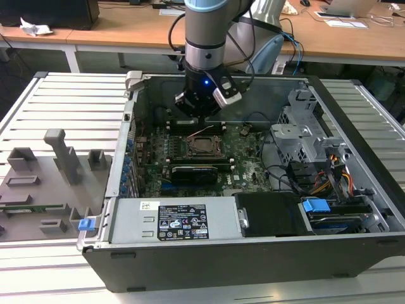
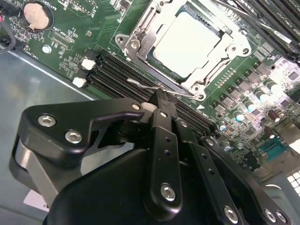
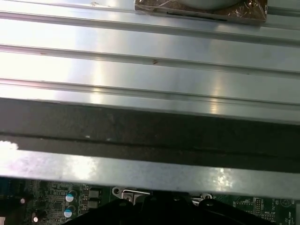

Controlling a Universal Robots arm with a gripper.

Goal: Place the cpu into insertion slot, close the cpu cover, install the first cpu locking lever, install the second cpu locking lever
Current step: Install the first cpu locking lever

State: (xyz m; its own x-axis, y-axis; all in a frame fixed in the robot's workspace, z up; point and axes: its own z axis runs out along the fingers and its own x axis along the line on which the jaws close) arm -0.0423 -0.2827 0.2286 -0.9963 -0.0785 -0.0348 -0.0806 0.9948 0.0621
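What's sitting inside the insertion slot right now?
The cpu lies in the insertion slot, with the cpu cover closed around it. Its underside and the socket contacts are hidden.

exterior view: high, set back, looking down into the open black computer case [image 1: 253, 253] | second wrist view: close, over black claw [image 2: 161, 101], facing green motherboard [image 2: 70, 51] | first wrist view: grazing ribbed silvery surface [image 3: 140, 70] | shared: motherboard

— Any room round the socket [image 1: 204, 147]?

— Open from above; the claw [image 2: 161, 101] hangs just beside its rim, over the memory slots [image 2: 112, 70].

— What crowds it?

— A graphics card [image 1: 199, 171] close on one side, the drive cage [image 1: 304, 136] and cables [image 1: 316, 180] toward the exterior view's right.
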